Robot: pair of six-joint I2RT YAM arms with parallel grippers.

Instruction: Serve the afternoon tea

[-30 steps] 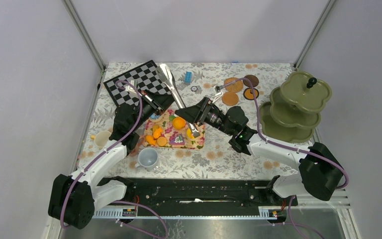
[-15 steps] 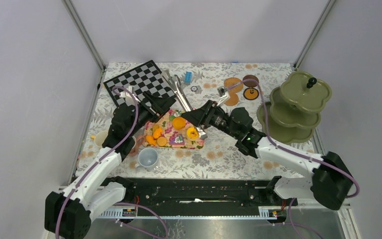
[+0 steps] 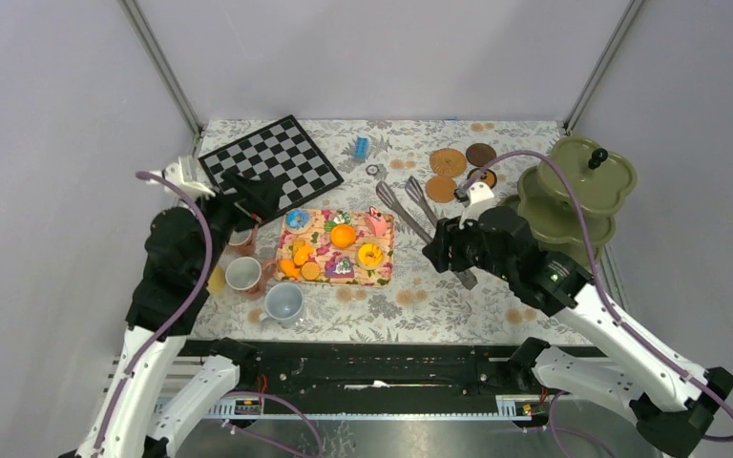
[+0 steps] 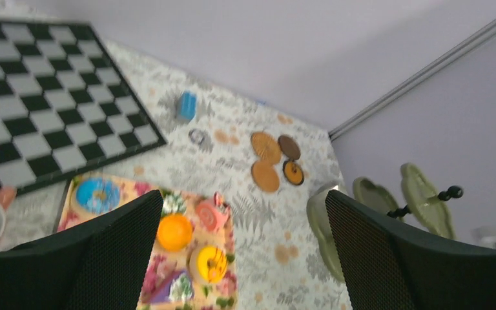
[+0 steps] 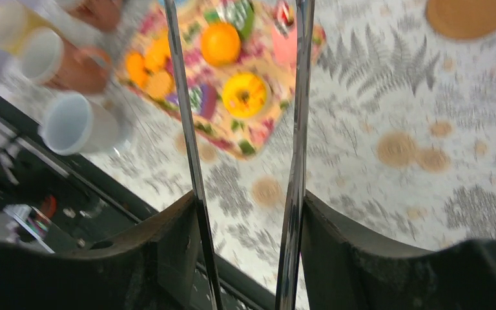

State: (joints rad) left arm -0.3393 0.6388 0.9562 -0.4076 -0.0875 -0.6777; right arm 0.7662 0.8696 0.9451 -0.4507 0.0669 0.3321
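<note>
Toy pastries lie on the floral mat (image 3: 382, 275): an orange one (image 3: 344, 235), a yellow ring (image 3: 370, 255), a blue ring (image 3: 297, 218) and several small orange pieces (image 3: 298, 260). Left of the mat stand a brown mug (image 3: 245, 274) and a grey-blue mug (image 3: 284, 302). Round coasters (image 3: 448, 160) lie at the back. My left gripper (image 3: 258, 196) hangs open above the chessboard, empty (image 4: 243, 194). My right gripper (image 3: 442, 250) holds the metal tongs (image 3: 406, 212), their two arms running between its fingers (image 5: 248, 197), right of the mat.
A green tiered stand (image 3: 573, 200) is at the far right. A chessboard (image 3: 269, 162) lies at the back left, with a small blue piece (image 3: 361, 147) beside it. The enclosure walls close in on both sides.
My left gripper has opened and drawn back left and up from the mat. The right arm has carried the tongs off the mat to the right.
</note>
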